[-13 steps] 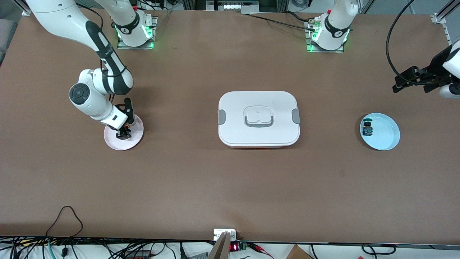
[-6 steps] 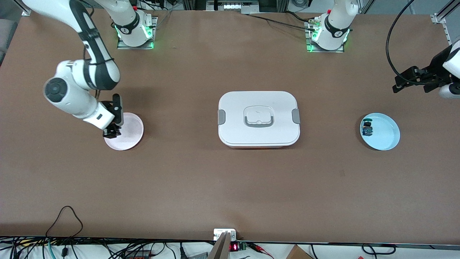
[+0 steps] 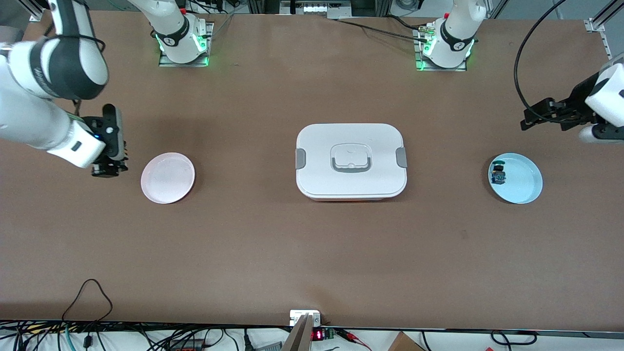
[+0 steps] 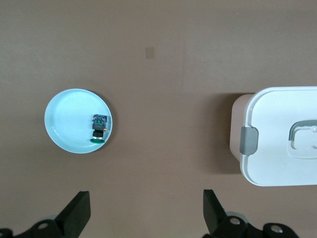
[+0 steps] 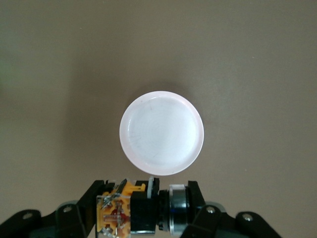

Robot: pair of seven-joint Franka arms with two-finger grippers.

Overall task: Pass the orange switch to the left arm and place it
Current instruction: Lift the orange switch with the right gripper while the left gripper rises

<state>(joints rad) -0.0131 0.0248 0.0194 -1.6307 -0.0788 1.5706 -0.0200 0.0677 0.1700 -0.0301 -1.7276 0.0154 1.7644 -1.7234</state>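
My right gripper [image 3: 108, 168] is shut on the orange switch [image 5: 143, 208], a small part with a black body and an orange-tan end, and holds it up in the air beside the empty pink plate [image 3: 167, 177], toward the right arm's end of the table. In the right wrist view the pink plate [image 5: 161, 132] shows above the held switch. The white box [image 3: 351, 161] with grey latches stands at the table's middle. My left gripper [image 3: 538, 113] is open and empty, over the table near the blue plate [image 3: 524, 187]; its fingers [image 4: 79, 213] show wide apart.
A small switch with a green cap and blue body [image 3: 498, 174] lies in the blue plate; it also shows in the left wrist view [image 4: 100, 128]. The box's corner shows there too [image 4: 277, 144]. Cables hang along the table's front edge.
My right gripper has lifted the orange switch off the pink plate and moved toward the right arm's end of the table. The left gripper has shifted slightly.
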